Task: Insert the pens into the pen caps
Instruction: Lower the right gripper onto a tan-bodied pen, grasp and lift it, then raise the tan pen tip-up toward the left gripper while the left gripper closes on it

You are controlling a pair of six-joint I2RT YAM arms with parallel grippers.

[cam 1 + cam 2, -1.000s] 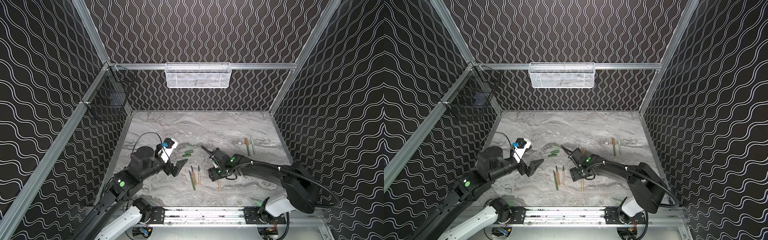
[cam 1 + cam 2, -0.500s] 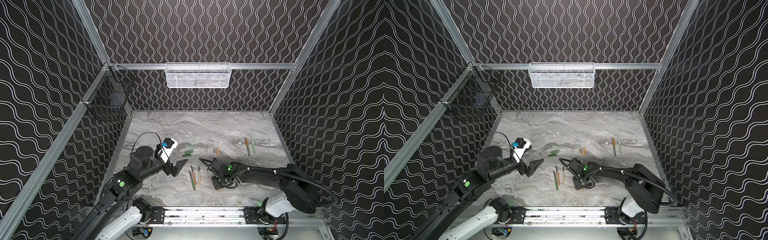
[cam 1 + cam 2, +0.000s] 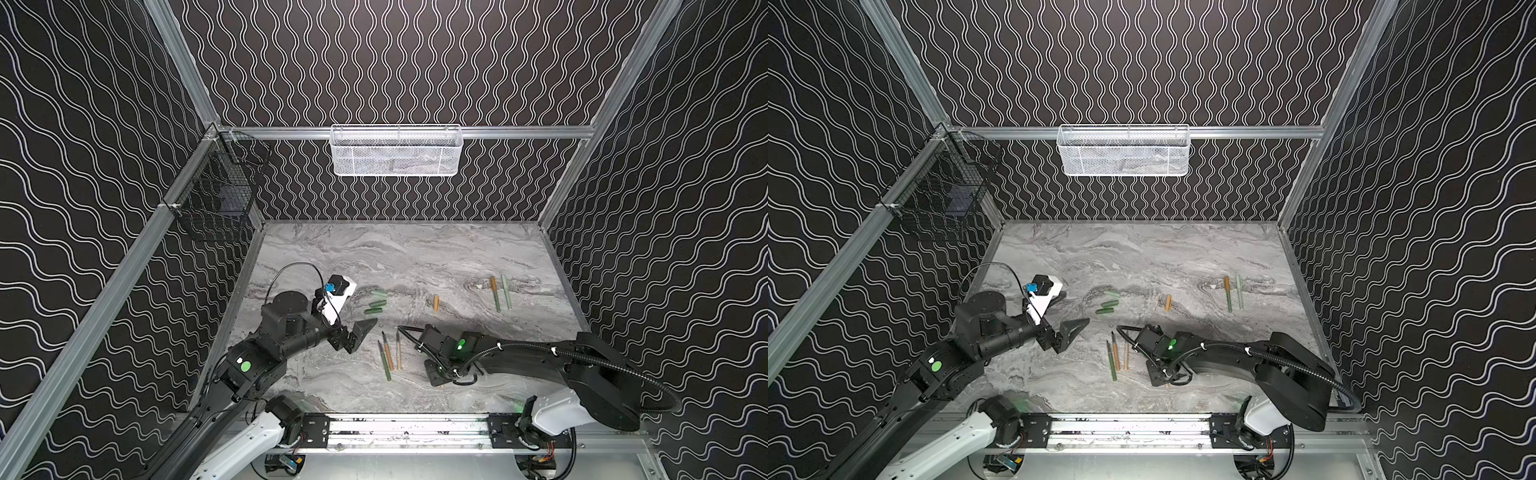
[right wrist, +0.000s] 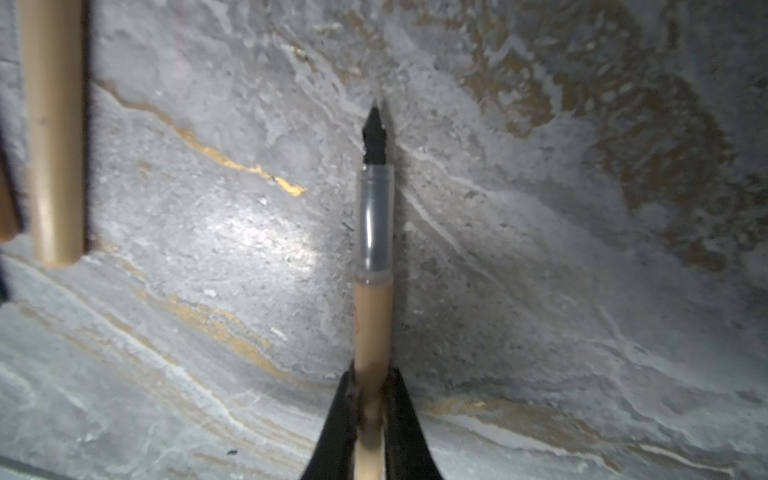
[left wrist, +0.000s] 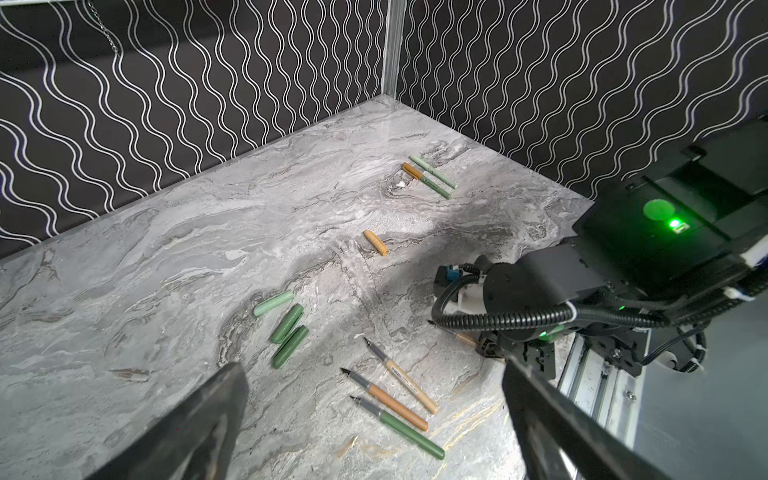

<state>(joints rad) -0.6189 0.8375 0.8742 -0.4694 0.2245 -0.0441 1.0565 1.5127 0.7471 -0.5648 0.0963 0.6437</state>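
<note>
My right gripper point(image 4: 371, 390) is shut on the barrel of a tan pen point(image 4: 372, 316) whose dark tip lies along the marble; in both top views it sits low near the front point(image 3: 438, 374) point(image 3: 1158, 376). Left of it lie three more pens point(image 3: 388, 353) side by side: tan point(image 5: 409, 384), orange point(image 5: 395, 405) and dark green point(image 5: 409, 428). Three green pen caps point(image 5: 286, 323) lie beyond them, with an orange cap point(image 5: 376, 242) further right. My left gripper point(image 3: 359, 332) point(image 5: 374, 368) hovers open and holds nothing, left of the pens.
Two capped pens point(image 3: 500, 293) lie at the back right of the marble table point(image 3: 415, 257). A white mesh basket point(image 3: 395, 151) hangs on the back wall and a black wire basket point(image 3: 220, 199) on the left wall. The metal rail point(image 3: 407, 426) runs along the front edge.
My right gripper came toward the front, dropped over the tan pen and closed on it, uncovering the orange cap behind. The left arm has stayed still.
</note>
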